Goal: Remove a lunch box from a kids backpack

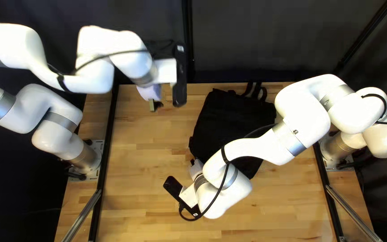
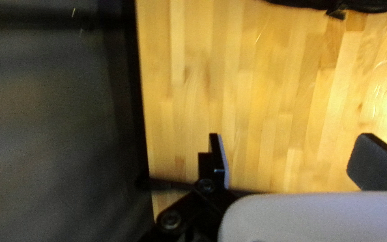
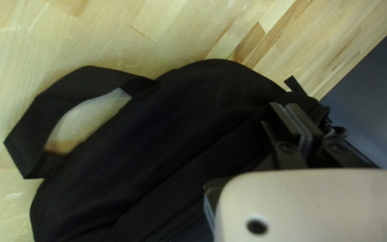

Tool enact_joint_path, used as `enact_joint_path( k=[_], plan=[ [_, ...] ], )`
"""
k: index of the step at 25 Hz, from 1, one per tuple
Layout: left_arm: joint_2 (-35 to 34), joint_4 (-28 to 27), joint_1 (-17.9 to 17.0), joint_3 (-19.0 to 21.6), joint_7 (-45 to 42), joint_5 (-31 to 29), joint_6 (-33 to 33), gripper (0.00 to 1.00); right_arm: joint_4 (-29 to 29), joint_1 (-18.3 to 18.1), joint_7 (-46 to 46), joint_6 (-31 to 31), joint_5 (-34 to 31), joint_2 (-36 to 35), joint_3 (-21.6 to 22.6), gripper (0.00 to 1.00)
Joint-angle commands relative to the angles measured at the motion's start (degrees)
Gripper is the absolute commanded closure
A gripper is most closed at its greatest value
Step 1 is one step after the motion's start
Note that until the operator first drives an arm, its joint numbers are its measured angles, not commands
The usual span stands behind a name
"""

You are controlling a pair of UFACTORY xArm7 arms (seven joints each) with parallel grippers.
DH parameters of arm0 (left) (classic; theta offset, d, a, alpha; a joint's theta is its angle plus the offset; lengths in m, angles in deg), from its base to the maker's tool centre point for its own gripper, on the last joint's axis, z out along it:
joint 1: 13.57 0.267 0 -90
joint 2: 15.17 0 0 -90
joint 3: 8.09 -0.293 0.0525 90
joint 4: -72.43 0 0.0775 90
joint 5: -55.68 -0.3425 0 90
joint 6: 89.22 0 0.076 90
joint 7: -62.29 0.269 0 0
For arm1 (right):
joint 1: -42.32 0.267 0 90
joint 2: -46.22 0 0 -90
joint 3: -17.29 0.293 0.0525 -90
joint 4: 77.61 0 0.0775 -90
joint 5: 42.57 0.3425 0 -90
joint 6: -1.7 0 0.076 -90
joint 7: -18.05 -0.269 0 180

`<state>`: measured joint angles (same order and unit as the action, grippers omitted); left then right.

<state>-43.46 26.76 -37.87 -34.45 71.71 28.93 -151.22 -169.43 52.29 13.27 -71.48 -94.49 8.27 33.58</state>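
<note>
black backpack (image 1: 229, 121) lies flat; left tool (image 1: 155, 106) hangs open.

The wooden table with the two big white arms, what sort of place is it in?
Probably a robotics lab or test station: a left robot arm and a right robot arm flank the wooden table, a dark curtain hangs behind, and a black backpack lies on it.

Under the left tool (image 1: 154, 106) lies a wooden table (image 1: 144, 179), a black rail (image 1: 108, 134) running along its edge, left of the tool. Beyond the tool hang a dark curtain (image 1: 269, 40) and an upright black post (image 1: 187, 40).
</note>
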Motion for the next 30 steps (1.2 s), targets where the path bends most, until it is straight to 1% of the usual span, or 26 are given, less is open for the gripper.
enact_joint_path(
  k=[1, 4, 5, 11, 12, 13, 14, 15, 17, 19, 20, 22, 25, 26, 29, 30],
  plan=[
    [2.6, 4.8, -2.8, -5.7, 9.3, 2.7, 10.3, 0.0, 1.3, -0.2, -0.4, 0.2, 0.0, 1.3, 0.1, 1.0],
    [5.8, 6.3, -4.8, -8.7, 13.5, 5.7, 15.2, 0.0, 2.0, -0.4, -0.6, 0.7, -0.1, 1.9, 0.1, 1.0],
    [6.3, 6.2, -5.0, -9.1, 14.0, 6.2, 15.3, 0.0, 2.1, -0.4, -0.7, 0.8, -0.2, 1.9, 0.1, 1.0],
    [6.1, 6.2, -4.9, -9.2, 14.0, 6.3, 14.7, 0.0, 2.2, -0.5, -0.9, 1.3, -0.5, 1.6, -0.1, 1.0],
    [6.0, 6.3, -4.7, -9.5, 13.9, 6.6, 14.9, 0.0, 2.4, -0.7, -1.0, 1.5, -0.5, 1.6, -0.1, 1.0],
    [6.0, 7.3, -4.6, -8.9, 12.7, 5.9, 16.0, 0.0, 2.5, -0.8, -1.0, 1.7, -0.6, 1.7, -0.2, 1.0],
    [7.4, 9.3, -4.8, -8.7, 11.6, 5.2, 19.9, 0.0, 2.9, -1.0, -1.2, 2.2, -0.7, 1.9, -0.2, 1.0],
    [8.5, 10.2, -5.0, -9.1, 11.6, 5.1, 22.2, 0.0, 3.1, -1.1, -1.3, 2.5, -0.7, 2.0, -0.2, 1.0],
    [11.4, 12.9, -5.2, -10.0, 11.5, 4.4, 29.9, 0.0, 3.2, -1.0, -1.5, 2.6, -0.8, 2.2, -0.2, 1.0],
    [13.4, 13.7, -5.9, -10.9, 13.1, 4.9, 34.6, 0.0, 3.5, -1.0, -1.6, 2.7, -0.8, 2.6, -0.1, 1.0],
    [13.6, 13.9, -6.0, -11.1, 13.6, 5.0, 35.5, 0.0, 3.7, -1.0, -1.7, 2.7, -0.9, 2.8, -0.1, 1.0],
    [15.6, 13.9, -7.5, -12.7, 16.9, 7.3, 38.9, 0.0, 4.2, -1.1, -1.7, 2.7, -0.9, 3.5, -0.1, 1.0],
    [19.2, 13.7, -10.3, -15.5, 23.1, 13.8, 42.9, 0.0, 4.2, -1.0, -1.4, 2.3, -0.9, 4.3, 0.0, 1.0],
    [20.6, 13.6, -11.7, -16.6, 26.5, 17.5, 44.2, 0.0, 4.2, -1.0, -1.3, 2.2, -0.9, 4.5, 0.0, 1.0],
    [22.6, 13.3, -14.0, -18.5, 33.5, 25.0, 45.8, 0.0, 3.9, -1.2, -0.6, 1.6, -0.9, 5.7, 0.0, 1.0],
    [22.8, 13.2, -14.3, -18.7, 34.7, 26.3, 46.0, 0.0, 3.9, -1.3, -0.4, 1.6, -1.0, 5.9, -0.1, 1.0]
  ],
)
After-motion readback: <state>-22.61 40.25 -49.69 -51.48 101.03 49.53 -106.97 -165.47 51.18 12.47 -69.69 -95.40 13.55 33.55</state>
